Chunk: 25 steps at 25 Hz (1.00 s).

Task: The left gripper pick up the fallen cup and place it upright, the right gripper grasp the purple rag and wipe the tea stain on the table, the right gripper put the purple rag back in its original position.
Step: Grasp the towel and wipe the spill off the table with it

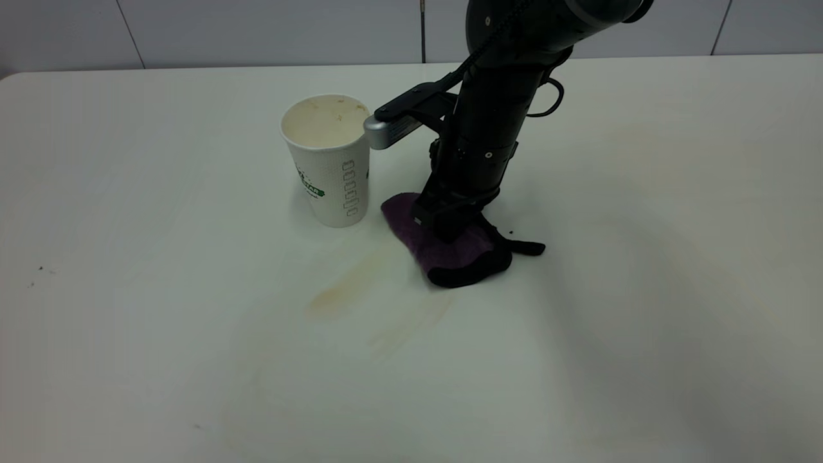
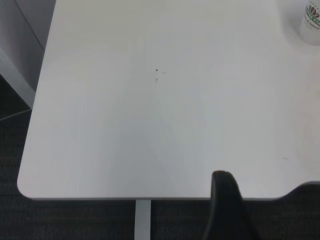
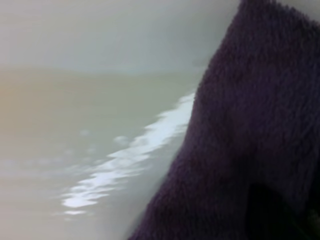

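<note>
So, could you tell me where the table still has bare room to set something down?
The table is bare to the right of the purple rag, and also left of the cup out to the rounded corner. It is crowded mid-table: the cup, the rag and the right gripper pressing down on it sit close together, with tea stains just in front.
</note>
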Each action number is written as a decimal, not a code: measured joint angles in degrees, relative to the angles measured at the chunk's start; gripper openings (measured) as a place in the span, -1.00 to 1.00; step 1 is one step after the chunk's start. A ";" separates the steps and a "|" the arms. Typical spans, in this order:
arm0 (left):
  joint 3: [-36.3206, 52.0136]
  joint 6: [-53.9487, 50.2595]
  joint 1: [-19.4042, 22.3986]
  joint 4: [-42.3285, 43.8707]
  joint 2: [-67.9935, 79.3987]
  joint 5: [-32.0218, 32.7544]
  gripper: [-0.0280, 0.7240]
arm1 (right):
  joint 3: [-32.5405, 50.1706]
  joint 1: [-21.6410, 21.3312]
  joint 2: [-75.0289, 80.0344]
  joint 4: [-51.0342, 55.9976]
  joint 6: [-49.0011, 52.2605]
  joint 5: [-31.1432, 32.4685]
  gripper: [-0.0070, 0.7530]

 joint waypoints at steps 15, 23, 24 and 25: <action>0.00 0.05 0.00 0.00 0.00 0.00 0.38 | -6.45 -0.13 1.64 -1.70 4.19 4.99 -0.82; 0.00 0.05 0.00 0.00 0.00 0.00 0.38 | -7.72 1.43 1.64 3.65 -0.09 7.94 -0.82; 0.00 0.05 0.00 0.00 0.00 0.00 0.38 | -7.72 1.45 1.64 3.66 -0.09 7.81 -0.82; 0.00 0.05 0.00 0.00 0.00 0.00 0.38 | -7.72 1.50 1.64 3.66 -0.09 7.60 -0.82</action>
